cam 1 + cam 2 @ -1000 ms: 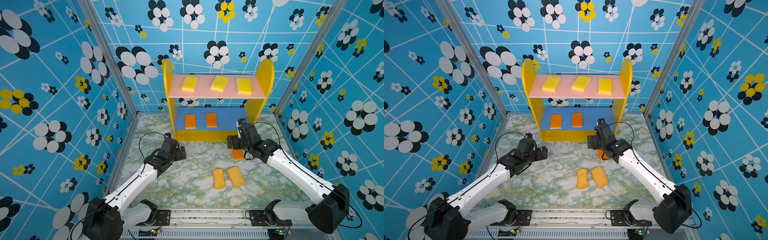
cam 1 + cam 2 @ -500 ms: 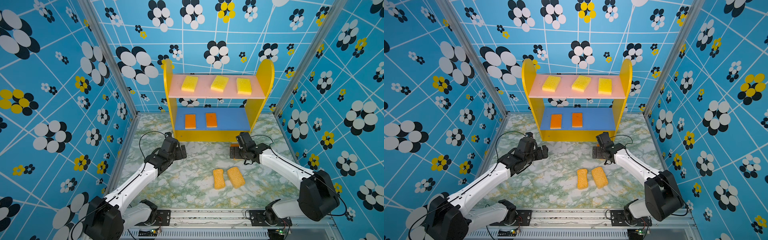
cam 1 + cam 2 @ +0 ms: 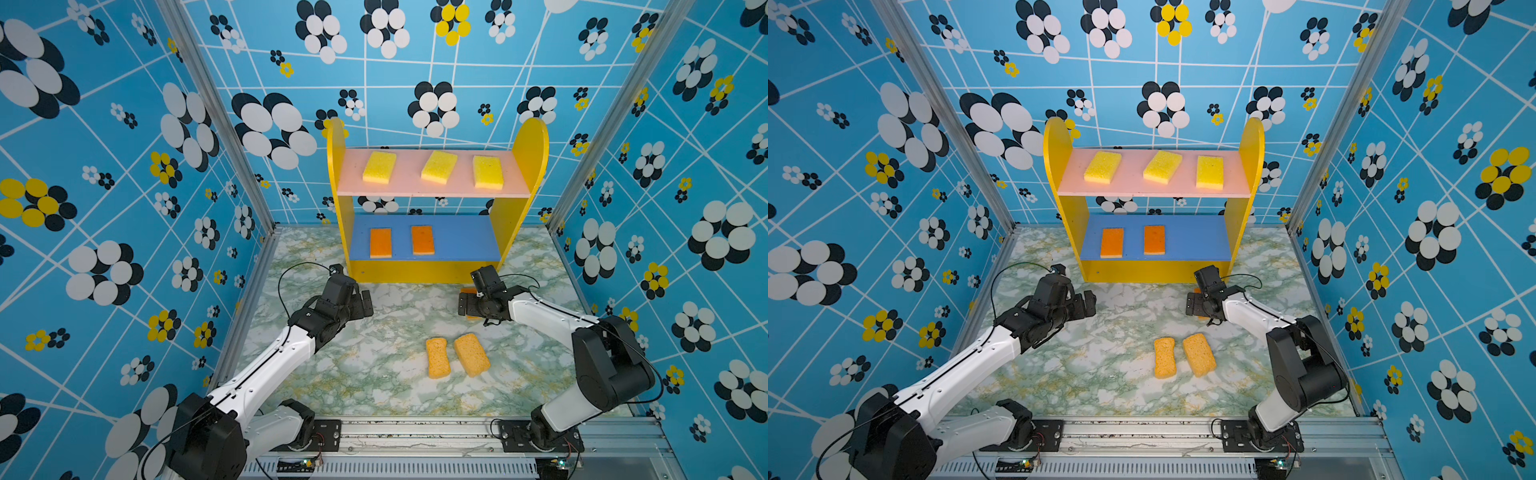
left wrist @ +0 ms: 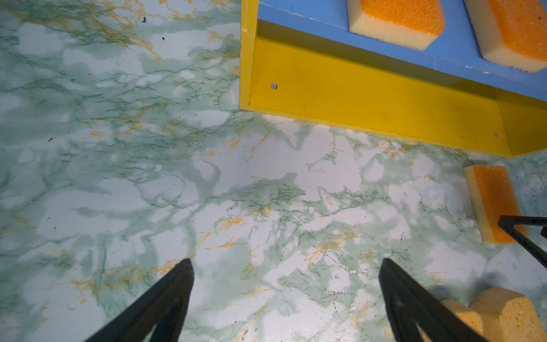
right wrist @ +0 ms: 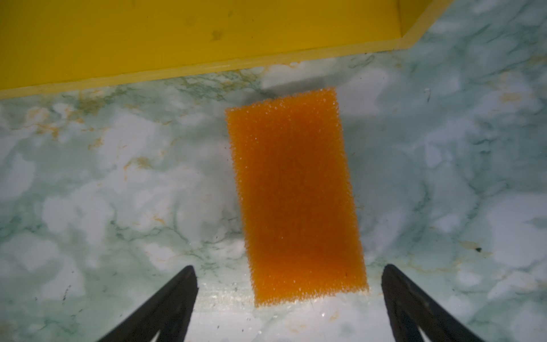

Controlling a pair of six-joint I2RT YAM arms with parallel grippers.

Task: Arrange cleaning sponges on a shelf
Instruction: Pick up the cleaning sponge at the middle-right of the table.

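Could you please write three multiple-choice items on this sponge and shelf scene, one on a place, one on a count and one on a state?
1. Where does the third orange sponge lie?
A. On the blue board
B. On the table in front of the shelf
C. On the pink board

2. How many yellow sponges are on the pink board?
A. Two
B. Three
C. Four

3. What is the state of the right end effector?
A. Open, above the orange sponge
B. Shut on the orange sponge
C. Shut on a tan sponge

Answers:
1. B: the right wrist view shows it flat on the marble table, just in front of the shelf base.
2. B: both top views show three in a row there.
3. A: its fingers stand wide apart, to either side of the sponge's near end, gripping nothing.
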